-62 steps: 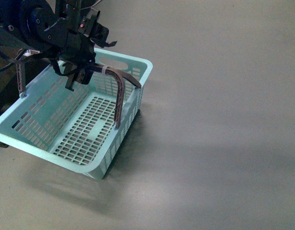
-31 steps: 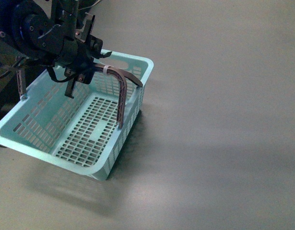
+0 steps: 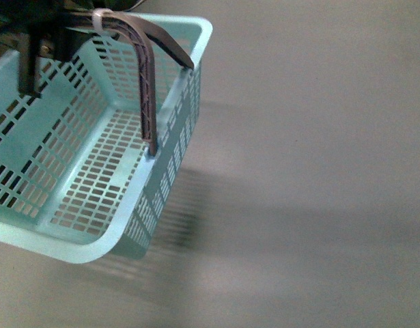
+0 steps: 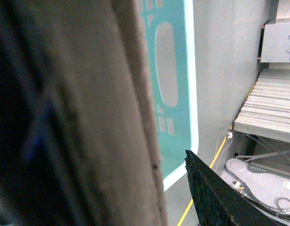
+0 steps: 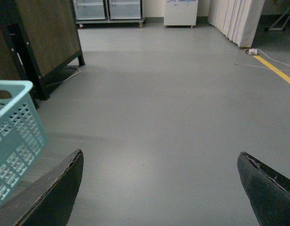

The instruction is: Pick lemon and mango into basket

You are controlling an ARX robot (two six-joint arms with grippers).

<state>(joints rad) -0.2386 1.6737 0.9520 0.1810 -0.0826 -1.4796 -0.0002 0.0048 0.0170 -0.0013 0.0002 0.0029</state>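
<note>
The pale turquoise basket point(image 3: 93, 249) hangs tilted off the grey floor, filling the left of the front view, with nothing inside it. Its brown handles point(image 3: 147, 82) rise to the top edge, where a white tie wraps them. My left gripper point(image 4: 175, 197) is shut on the basket's handle point(image 4: 88, 117), which blurs across the left wrist view beside one black finger point(image 4: 215, 197) and the basket rim point(image 4: 189, 94). My right gripper point(image 5: 159, 188) stands open over bare floor, with a basket corner point(image 5: 12, 136) beside it. The lemon and the mango are out of view.
Grey floor point(image 3: 319, 171) stretches to the right of the basket. A dark-legged wooden table point(image 5: 27, 61) stands behind the basket corner. Cabinets point(image 5: 109, 12) and a white folding panel point(image 5: 239, 19) line the far wall. A yellow floor line point(image 5: 277, 70) runs on the right.
The basket has been lifted off the floor toward the camera and now looks much larger. The left arm has risen almost out of the front view's top edge.
</note>
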